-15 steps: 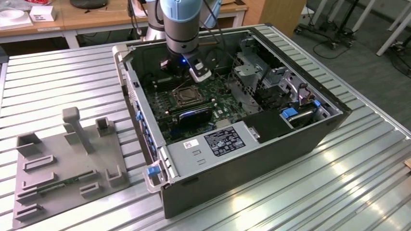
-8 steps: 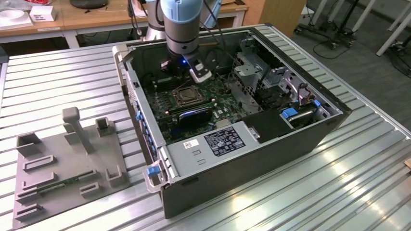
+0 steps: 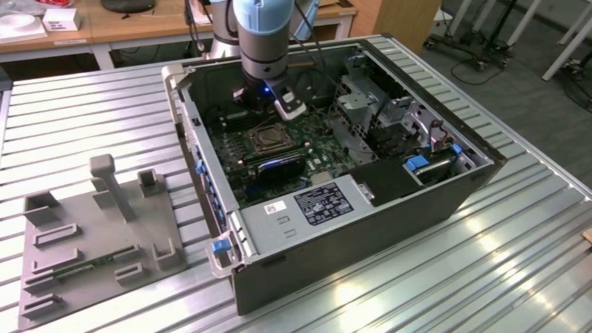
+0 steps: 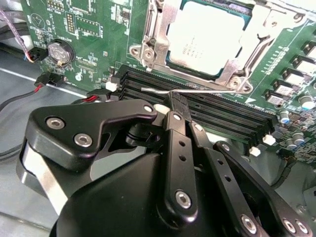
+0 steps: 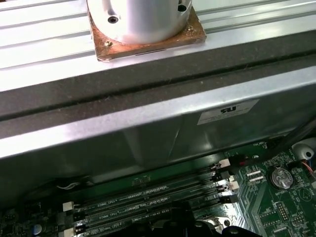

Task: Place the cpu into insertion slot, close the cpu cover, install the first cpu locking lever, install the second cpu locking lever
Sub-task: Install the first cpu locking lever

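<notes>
Pinching a locking lever (image 4: 210,90) near the insertion slot (image 3: 268,137).
The gripper (image 4: 176,102) is closed on it above the memory slots (image 4: 222,114); the cpu cover (image 4: 154,42) lies over the cpu (image 4: 210,37).

Even overhead light, probably from ceiling lamps, glares off the ribbed metal desk (image 3: 481,277) at the exterior view's lower right; the computer case (image 3: 389,229) interior lies shadowed.

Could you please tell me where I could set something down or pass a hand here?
The ribbed table is bare beyond the grey fixture tray, at the exterior view's left of the computer case, and again beside the case at that view's lower right. Inside the case it is crowded: the tool grips the locking lever over the memory slots.
</notes>
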You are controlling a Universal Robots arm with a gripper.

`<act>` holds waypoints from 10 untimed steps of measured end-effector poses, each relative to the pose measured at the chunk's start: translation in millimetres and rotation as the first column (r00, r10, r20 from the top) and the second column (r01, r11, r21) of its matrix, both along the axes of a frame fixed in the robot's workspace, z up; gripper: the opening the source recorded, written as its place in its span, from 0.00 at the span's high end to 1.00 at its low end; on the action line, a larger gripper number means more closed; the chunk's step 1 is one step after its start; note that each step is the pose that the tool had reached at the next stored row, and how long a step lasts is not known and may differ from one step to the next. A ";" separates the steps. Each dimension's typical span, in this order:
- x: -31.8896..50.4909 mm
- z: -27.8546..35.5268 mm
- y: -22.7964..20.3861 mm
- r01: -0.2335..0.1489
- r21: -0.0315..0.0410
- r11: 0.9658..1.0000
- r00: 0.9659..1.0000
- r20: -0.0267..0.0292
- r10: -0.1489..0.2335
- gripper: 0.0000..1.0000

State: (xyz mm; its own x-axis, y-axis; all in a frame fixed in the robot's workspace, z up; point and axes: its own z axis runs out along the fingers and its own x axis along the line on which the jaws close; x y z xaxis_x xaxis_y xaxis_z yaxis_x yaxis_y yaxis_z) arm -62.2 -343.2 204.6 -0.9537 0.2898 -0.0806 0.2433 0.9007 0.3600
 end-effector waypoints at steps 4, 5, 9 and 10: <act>-0.1 0.0 -3.5 0.000 0.001 1.000 1.000 0.000 0.000 0.89; 0.0 -0.1 -3.5 0.000 0.001 1.000 1.000 0.000 0.000 0.89; 0.0 -0.4 -2.3 0.000 0.001 1.000 1.000 0.000 0.000 0.89; 0.0 -0.4 -1.9 0.000 0.001 1.000 1.000 0.000 0.000 0.89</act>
